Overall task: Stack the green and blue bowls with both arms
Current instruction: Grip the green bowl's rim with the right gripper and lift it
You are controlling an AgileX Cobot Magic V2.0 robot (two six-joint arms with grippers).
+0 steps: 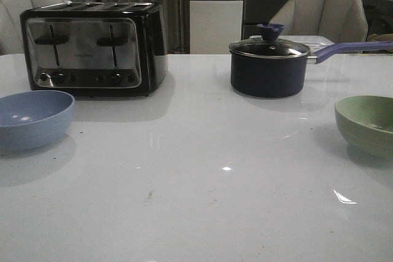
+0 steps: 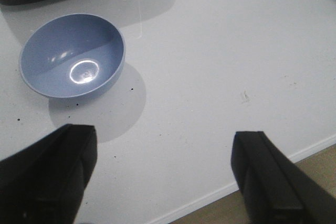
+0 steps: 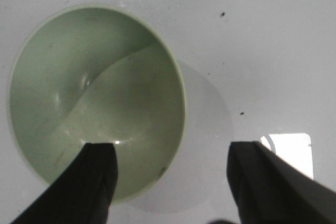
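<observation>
Blue bowl (image 1: 32, 118) sat far left on tabletop (image 1: 202, 170), before toaster (image 1: 92, 47); green bowl (image 1: 367, 124) far right, well apart. Neither lifted.

Left claw (image 2: 163, 174) spread wide, empty, off to side of blue bowl (image 2: 72, 56).

Right claw (image 3: 170, 182) spread, empty, one finger over green bowl (image 3: 97, 100), other outside rim.

Risks: thin matte rim could slip from pinch; bowl could tip or skid on glossy tabletop; swing toward centre might clip pan (image 1: 270, 69).
</observation>
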